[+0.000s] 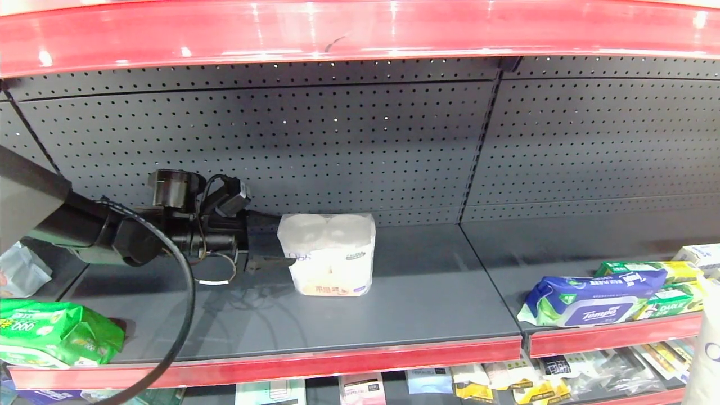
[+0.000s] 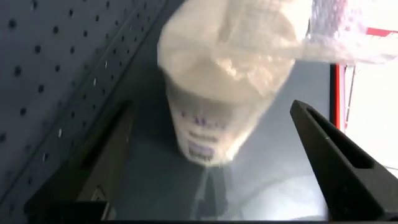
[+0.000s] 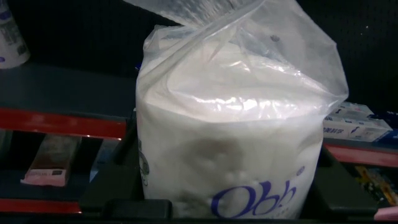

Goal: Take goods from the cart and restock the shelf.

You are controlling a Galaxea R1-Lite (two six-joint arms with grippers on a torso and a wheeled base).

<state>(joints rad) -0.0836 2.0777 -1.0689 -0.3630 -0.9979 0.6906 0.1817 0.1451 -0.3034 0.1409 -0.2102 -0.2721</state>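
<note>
**Roll pack on the shelf, left gripper spread wide beside it**

Roll pack (image 1: 329, 253) upright on the grey shelf (image 1: 427, 292), toward the back and close to the perforated back panel (image 1: 365, 140). Clear wrap, two rolls side by side at the top, print low on the front.

Left gripper (image 1: 269, 243) level with the pack's left side and just beside it. Fingers (image 2: 336, 162) spread well apart, gripping nothing, the pack ahead of the tips rather than between them. Touching or not: cannot tell.

Second roll pack (image 3: 236, 124) clamped in the right gripper (image 3: 233, 186), a dark finger on either side of its base. Loose plastic bunched above the rolls.

Farther out:
- Green packet (image 1: 56, 337) lying at the shelf's front left corner.
- Blue wipes pack (image 1: 590, 304) in the next bay to the right, lying flat and touching green boxes (image 1: 669, 287) behind it.
- Red rail (image 1: 281, 365) along the shelf's front edge.
- Small packets (image 1: 506, 382) on the level below.
</note>
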